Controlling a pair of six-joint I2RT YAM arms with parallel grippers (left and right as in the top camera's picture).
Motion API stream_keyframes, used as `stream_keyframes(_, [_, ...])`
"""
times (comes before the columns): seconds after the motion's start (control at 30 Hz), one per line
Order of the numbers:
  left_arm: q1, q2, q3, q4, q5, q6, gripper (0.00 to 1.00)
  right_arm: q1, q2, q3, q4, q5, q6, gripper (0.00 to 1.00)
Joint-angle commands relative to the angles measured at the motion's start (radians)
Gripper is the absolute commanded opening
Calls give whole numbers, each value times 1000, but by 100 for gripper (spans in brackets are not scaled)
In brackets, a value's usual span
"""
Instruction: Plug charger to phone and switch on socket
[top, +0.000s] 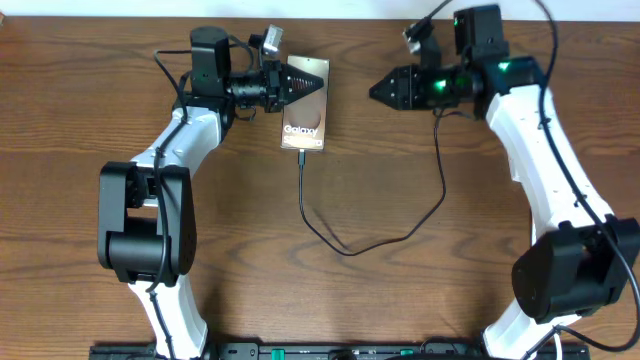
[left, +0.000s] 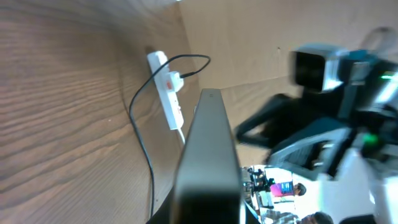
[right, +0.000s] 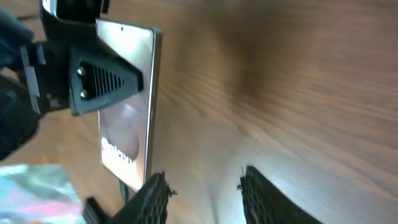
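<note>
The left gripper (top: 312, 82) is shut tight on the phone (top: 303, 125), pinching its top half. The right gripper (top: 378, 90) has its jaws apart and holds nothing. It sits just right of the phone, not touching it.

There is one phone, one charger (top: 302, 180), one socket (left: 166, 87) and two arms. The charger's tip meets the phone's bottom end. Its thin black wire loops over the table (top: 80, 60) toward the right arm.

The phone's long side runs from the far edge toward the robot, with the wire end nearest the robot. The white socket shows clearly only in the left wrist view, lying flat, well apart from the phone.
</note>
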Motion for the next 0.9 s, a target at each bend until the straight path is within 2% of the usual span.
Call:
stream_keyframes(0.0, [-3,-14,-8,-62,-43,85,7,-7,-45,88,-72,189,-63,36])
stream_keyframes(0.33, [-3,-14,-20,-373,-277,304,7,-179,-103,107,-211,220,-57,35])
stream_keyframes(0.5, [-6,-13,-20,-484,-411,406,7,-257,-102,106,-263,220,-109,36])
stream_keyframes(0.73, [-23,-5,-20,-588,-484,492,7,-326,-102,105,-320,252,-150,38])
stream_keyframes(0.87, [-32,-1,-20,-594,-492,506,7,-342,-102,96,-338,274,-150,37])
